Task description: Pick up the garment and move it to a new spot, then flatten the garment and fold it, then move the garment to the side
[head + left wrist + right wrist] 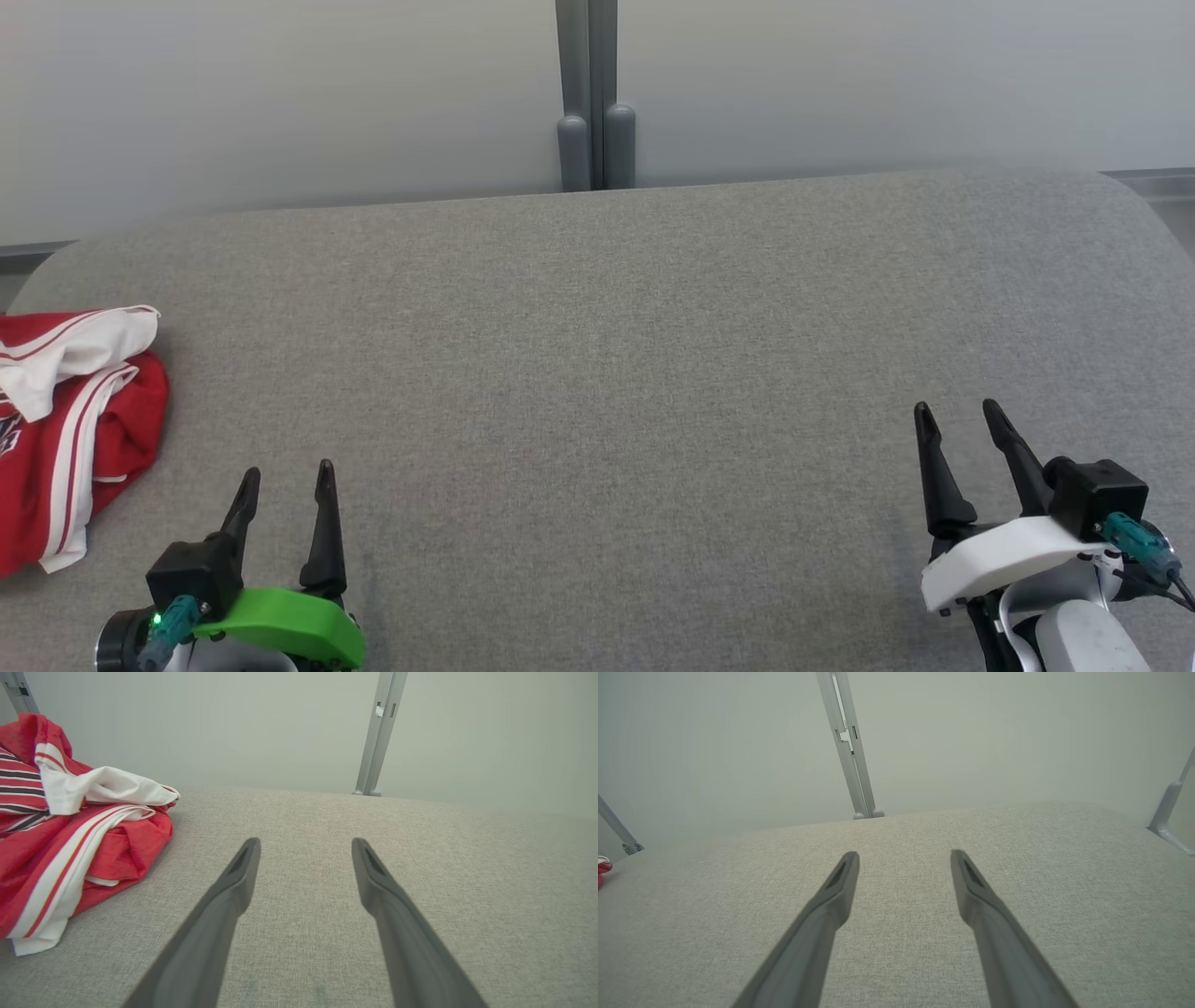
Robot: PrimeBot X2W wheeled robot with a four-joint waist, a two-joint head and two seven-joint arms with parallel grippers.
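head view: the garment (75,420), a red and white striped top, lies crumpled at the far left of the grey padded surface (597,355), partly cut off by the frame. the left gripper (288,469) hovers at the near left, just right of the heap and apart from it, jaws spread wide with nothing between them. the right gripper (956,406) sits well apart at the near right, just as wide and just as empty. a grey post (595,93) stands behind the far edge

left wrist view: the two dark fingers point across bare surface. the garment is off to their left, bunched high, with a white fold draped over red folds and a white hem trailing at the near side. it is not lined up with the gap between the fingers

right wrist view: the fingers are parted over bare surface, and a sliver of red shows at the far left edge

the step in hand looks like the first pick-up, not yet begun. to do it well, the left arm would swing left until the heap sits between its fingers, then come down on a raised ridge such as the white fold, not on a flat layer. a thick bite of cloth should slip less, and a high lift should keep the trailing hem from dragging on the way to the open middle
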